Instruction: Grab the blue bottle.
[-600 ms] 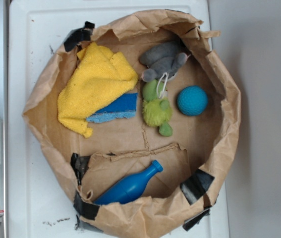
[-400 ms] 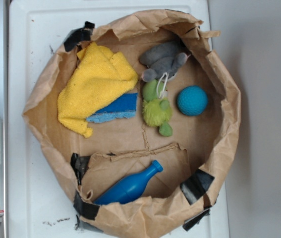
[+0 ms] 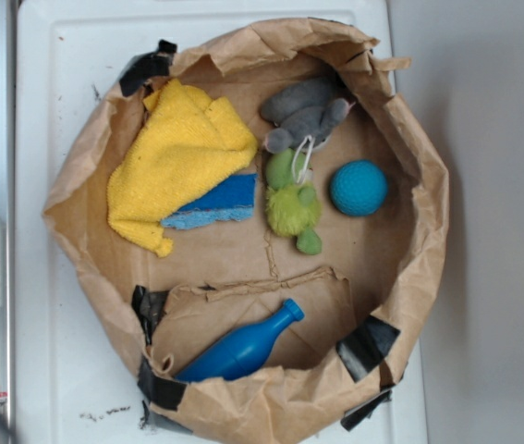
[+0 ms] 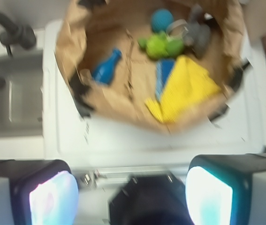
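Your pincer point(image 4: 132, 190) is wide apart and holds nothing — the blue bottle point(image 3: 241, 347) waits in the paper nest.

In the wrist view you see the 2 fingers point(image 4: 53, 197) far from each other at the bottom of the picture, well back from the crumpled brown paper ring point(image 3: 428, 185), so nothing is between them yet. The wrist picture is blurry. The bottle lies on its side, tilted, its fat end tucked against the near paper wall and its thin neck pointing in toward the middle. That wall leans close, so I think you should come down from above. Well apart from the bottle sit the teal ball point(image 3: 359, 188), the green fuzzy toy point(image 3: 293, 208), the grey toy point(image 3: 306, 113) and the yellow cloth point(image 3: 176, 162), which covers part of a flat blue pad point(image 3: 217, 205) — leave those alone.
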### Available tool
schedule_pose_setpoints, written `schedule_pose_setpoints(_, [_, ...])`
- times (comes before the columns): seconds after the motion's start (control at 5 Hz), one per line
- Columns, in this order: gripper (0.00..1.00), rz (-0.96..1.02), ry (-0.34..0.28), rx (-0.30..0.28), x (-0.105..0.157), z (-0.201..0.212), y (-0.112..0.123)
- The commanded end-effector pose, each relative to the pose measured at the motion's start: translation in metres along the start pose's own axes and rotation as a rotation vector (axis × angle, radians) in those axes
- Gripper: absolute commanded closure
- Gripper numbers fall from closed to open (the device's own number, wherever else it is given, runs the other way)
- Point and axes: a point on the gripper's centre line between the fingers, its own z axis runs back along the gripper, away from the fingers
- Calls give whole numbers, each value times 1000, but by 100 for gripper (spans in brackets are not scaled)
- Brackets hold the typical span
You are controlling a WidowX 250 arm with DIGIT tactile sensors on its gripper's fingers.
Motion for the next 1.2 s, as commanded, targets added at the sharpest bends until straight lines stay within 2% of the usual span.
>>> schedule_pose_setpoints(0.0, [0, 195, -5, -21, 71, -29, 10])
schedule_pose_setpoints(0.2, [0, 388, 110, -68, 96, -62, 13])
schedule_pose_setpoints(0.4, [0, 378, 143, -192, 111, -53, 8])
schedule_pose_setpoints(1.0, [0, 378, 143, -192, 111, -53, 8])
